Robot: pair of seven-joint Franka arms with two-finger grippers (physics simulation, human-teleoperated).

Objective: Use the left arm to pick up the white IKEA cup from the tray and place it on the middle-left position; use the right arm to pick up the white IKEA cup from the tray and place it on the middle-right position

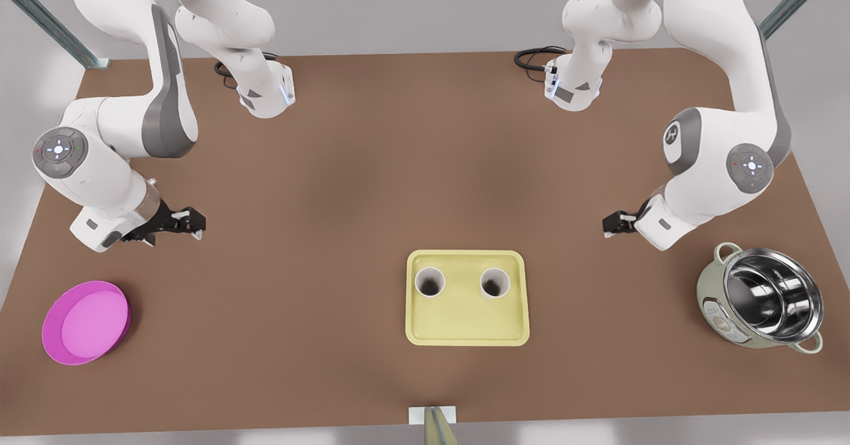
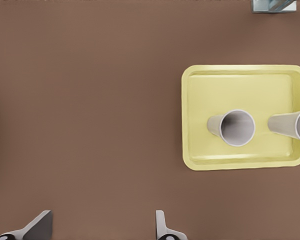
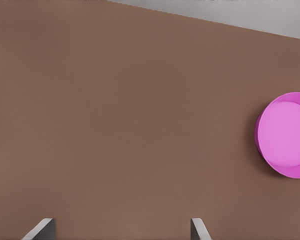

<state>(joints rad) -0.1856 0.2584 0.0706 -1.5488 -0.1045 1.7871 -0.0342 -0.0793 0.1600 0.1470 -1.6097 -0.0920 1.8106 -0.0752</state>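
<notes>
Going by the front view, L to R. Round magenta dish (image 1: pixel 86 322) sits near the table's (image 1: pixel 372 133) front edge, not part of the job.

Just above it, the right gripper (image 1: pixel 197 222) hovers over bare brown top, well apart from the tray. Its wrist cam looks down on that dish, which is how I match it to this arm. Fingers (image 3: pixel 42 229) spread wide, holding nothing.

Centre-front: pale yellow tray (image 1: pixel 468 329) w/ two white IKEA cups standing upright, side by side in its far half and not touching: one cup (image 1: pixel 429 282) twd the right gripper, the other cup (image 1: pixel 495 282) twd the left gripper. Probably spaced so each arm takes its nearer cup w/o crossing.

Then the left gripper (image 1: pixel 607 224), also off the tray; fingers (image 2: pixel 40 227) wide, empty. Its wrist cam has both cups in sight.

Far R: steel pot (image 1: pixel 764 299), upright, a bystander.

Both arms look poised, approach not yet begun. Drop spots are unmarked: I'd guess the middle-right position (image 1: pixel 319 179) and middle-left position (image 1: pixel 531 179) lie on open tabletop behind the tray.
</notes>
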